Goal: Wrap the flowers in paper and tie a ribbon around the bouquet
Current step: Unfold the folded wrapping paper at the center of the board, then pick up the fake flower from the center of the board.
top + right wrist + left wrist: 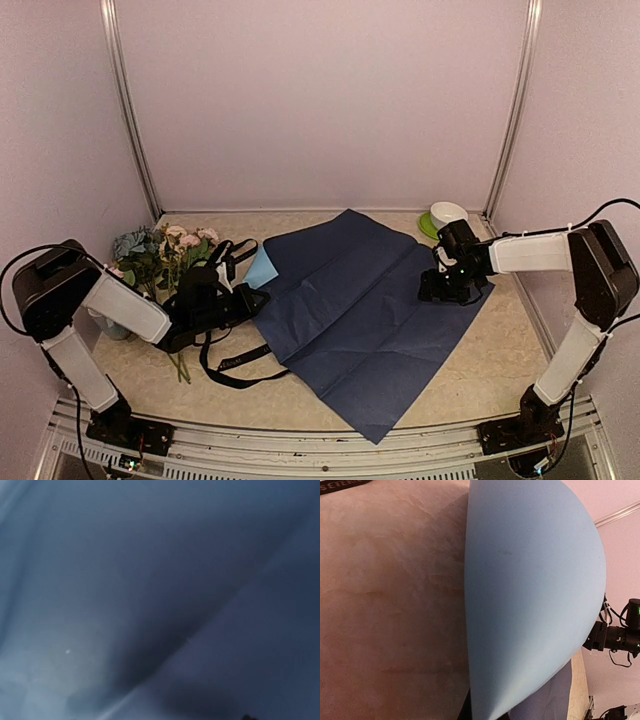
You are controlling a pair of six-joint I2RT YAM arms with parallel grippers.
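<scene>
The paper (355,310) lies spread across the middle of the table, dark navy side up. Its left corner is curled up and shows light blue (262,268). My left gripper (250,297) is shut on that corner; in the left wrist view the light blue paper (530,595) bulges out from the jaws and hides them. The flowers (165,252), pink and blue with green stems, lie at the far left behind the left arm. The black ribbon (245,356) loops on the table by the paper's left edge. My right gripper (446,287) rests low on the paper's right edge; its view shows only blurred navy paper (160,600).
A white bowl on a green dish (446,216) stands at the back right corner, just behind the right gripper. Pale walls with metal rails close the table in on three sides. The right arm (619,636) shows at the edge of the left wrist view.
</scene>
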